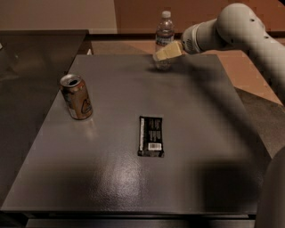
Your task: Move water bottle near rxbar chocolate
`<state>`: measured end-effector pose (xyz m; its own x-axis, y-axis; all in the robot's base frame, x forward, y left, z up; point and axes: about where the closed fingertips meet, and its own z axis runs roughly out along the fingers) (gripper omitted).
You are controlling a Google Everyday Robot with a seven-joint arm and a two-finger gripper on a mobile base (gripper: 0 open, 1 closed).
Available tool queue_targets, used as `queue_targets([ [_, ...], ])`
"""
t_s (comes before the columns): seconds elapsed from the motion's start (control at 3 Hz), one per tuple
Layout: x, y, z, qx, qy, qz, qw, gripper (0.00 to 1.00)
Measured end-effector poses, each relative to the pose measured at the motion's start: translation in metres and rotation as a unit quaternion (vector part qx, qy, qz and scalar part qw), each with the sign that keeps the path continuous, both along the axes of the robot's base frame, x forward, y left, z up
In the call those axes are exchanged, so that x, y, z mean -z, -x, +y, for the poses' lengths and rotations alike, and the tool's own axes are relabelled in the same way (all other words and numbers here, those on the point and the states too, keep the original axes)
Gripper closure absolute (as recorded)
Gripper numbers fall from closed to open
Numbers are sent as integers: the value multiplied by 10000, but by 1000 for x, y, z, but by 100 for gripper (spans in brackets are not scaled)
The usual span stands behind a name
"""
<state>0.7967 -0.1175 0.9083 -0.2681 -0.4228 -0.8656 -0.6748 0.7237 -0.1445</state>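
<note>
A large dark grey table fills most of the view, its matte top catching a soft sheen toward the near edge. It spreads below and in front of the gripper. Next in size is the single pale arm, which enters from the right, bends at the upper right corner and reaches left over the table's far edge. At its end the one gripper, cream-yellow, hangs just above the far part of the tabletop. It overlaps the lower half of the bottle in this view, so it is right at the bottle. Whether it has hold of the bottle or only sits in front of it cannot be told, nor can how far it is opened.

There is one bottle, clear with a white cap, upright at the table's far edge, with its neck and cap rising above the gripper. One can, brown-gold with an open top, stands upright well to the left of the gripper and nearer the camera. One bar, flat and black with a white barcode patch at its near end, lies mid-table, well apart from the gripper and nearer the camera. Bottle and bar are well apart.

Far to the gripper's left is a darker counter. Behind the gripper are tan floor and a beige wall.
</note>
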Motion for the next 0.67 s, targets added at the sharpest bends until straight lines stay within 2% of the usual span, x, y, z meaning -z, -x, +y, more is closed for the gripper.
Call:
queue_targets([
  [0.33,-5,-18,4,115,-224,-149,9996,0],
  [0.67,-13,-28,14,39,-455,-157,9988,17],
])
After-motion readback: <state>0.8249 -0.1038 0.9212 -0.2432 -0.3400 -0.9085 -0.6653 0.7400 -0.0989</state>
